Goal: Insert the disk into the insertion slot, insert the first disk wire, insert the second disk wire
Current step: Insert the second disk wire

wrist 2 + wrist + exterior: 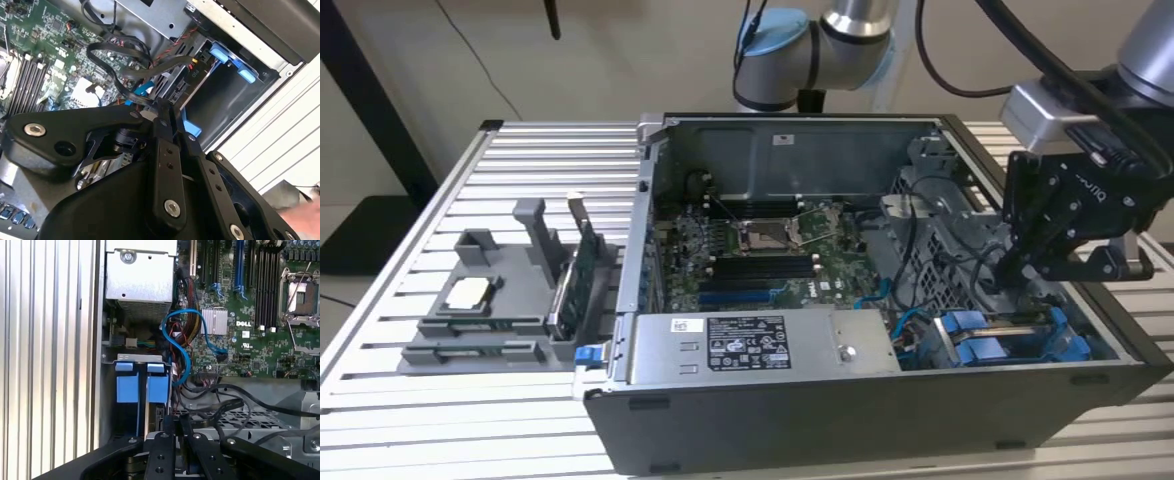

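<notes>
**Q:** What does the figure show, and where is the claw?

**A:** An open computer case (pixel 854 410) on a slatted table (pixel 387 390). The gripper (pixel 1014 275) reaches down into the case's near corner on the exterior view's right, just above the drive cage. In both wrist views its fingers (pixel 166 432) are drawn close together. A black wire (pixel 112 62) loops toward the tips, but I cannot tell whether it is pinched between them.

**Q:** Where is the disk?

**A:** The disk (pixel 158 387), judged by its bright blue carrier, appears seated in the insertion slot (pixel 1041 322) beside a second blue carrier (pixel 127 386). That step looks done. The arm is placed as if for the wiring.

**Q:** Why approach from above, at that tilt?

**A:** Probably because the case lies on its side with the panel off, so the cage is reached only from the top. Narrow fingers suit the crowded gap, where a blue cable (pixel 179 347) also curls between the cage and the motherboard (pixel 767 250).

**Q:** Is any writing visible?

**A:** The power-supply box (pixel 747 342) at the near edge bears a white printed label, and the board carries small white markings. Neither is transcribed here. A grey parts fixture (pixel 487 300) stands close beside the case on the exterior view's left.
</notes>
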Tool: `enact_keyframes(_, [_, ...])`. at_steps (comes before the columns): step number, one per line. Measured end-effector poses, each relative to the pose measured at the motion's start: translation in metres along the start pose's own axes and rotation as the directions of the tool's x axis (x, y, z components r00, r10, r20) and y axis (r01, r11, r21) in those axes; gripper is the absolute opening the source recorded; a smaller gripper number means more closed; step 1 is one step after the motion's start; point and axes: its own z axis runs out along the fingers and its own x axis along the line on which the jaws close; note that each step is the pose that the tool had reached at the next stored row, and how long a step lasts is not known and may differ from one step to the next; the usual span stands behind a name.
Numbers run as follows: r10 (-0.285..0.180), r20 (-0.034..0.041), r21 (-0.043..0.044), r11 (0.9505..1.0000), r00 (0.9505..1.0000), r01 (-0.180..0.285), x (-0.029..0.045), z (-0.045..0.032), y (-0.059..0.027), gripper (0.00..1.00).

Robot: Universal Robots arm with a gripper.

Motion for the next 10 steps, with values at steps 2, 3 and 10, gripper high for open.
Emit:
enact_keyframes(2, [0.001, 0.0001, 0.0, 1.0, 1.0, -0.001, 0.0009, 0.0011, 0.0, 0.16])
enact_keyframes(3, [0.002, 0.0, 0.0001, 1.0, 1.0, -0.002, 0.0013, 0.0015, -0.0001, 0.16])
enact_keyframes(10, [0.019, 0.0006, 0.0013, 0.9998, 0.9998, -0.019, 0.0035, 0.0049, -0.0003, 0.16])
